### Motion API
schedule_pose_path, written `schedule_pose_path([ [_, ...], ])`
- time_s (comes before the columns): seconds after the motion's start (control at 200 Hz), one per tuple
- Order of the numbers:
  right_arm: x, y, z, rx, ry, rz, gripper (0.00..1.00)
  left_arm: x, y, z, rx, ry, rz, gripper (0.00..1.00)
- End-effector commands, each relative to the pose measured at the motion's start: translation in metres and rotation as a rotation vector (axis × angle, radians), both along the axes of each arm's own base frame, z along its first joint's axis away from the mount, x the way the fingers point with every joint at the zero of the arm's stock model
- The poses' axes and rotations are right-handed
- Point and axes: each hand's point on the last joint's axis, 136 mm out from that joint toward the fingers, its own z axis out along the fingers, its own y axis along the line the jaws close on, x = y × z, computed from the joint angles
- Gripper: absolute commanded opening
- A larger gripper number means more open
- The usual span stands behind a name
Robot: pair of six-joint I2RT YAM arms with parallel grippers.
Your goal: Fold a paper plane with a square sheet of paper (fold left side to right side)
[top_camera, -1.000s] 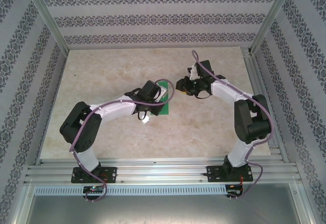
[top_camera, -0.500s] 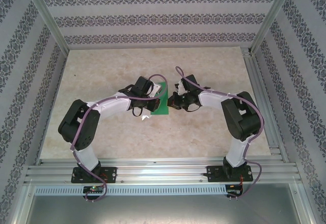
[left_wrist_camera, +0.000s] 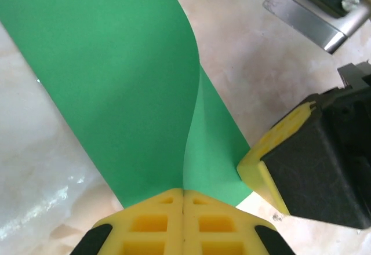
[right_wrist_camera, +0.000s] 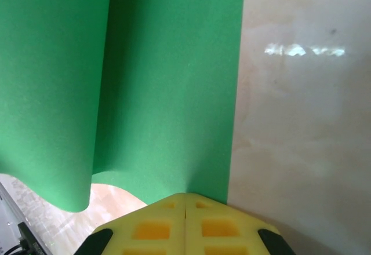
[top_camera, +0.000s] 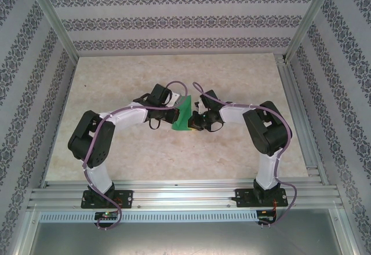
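1. Left tool [left_wrist_camera: 183, 196]: yellow pads pressed together, clamped on the near edge of the green sheet of paper [left_wrist_camera: 116, 81].
2. Right tool [right_wrist_camera: 185, 198]: pads likewise together, pinching another edge of the same sheet.
3. Sheet: bowed into a loose curl, rising off the table [top_camera: 116, 81], held between both tools near the table's middle.
4. Left wrist view: right tool's pad sits at the sheet's right edge, just beside the left tool.

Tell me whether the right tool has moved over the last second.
Yes. The right tool has moved left and nearer, away from the table's right-hand rail, and is now shut on the green paper's edge.
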Motion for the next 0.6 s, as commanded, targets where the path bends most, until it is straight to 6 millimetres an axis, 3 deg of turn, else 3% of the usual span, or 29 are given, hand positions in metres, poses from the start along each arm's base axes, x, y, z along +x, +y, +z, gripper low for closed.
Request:
schedule_pose_path([
  [0.0,-0.009,-0.012,-0.022,-0.116,0.025,0.021,0.06,0.010,0.001,-0.005,0.009,0.006,-0.005,0.07],
  [0.215,-0.015,-0.017,-0.028,-0.156,0.032,0.038,0.06,0.013,0.003,-0.014,0.024,0.029,-0.007,0.08],
  [0.595,-0.016,-0.016,-0.030,-0.161,0.034,0.051,0.06,0.018,0.014,-0.015,0.053,0.029,0.009,0.10],
])
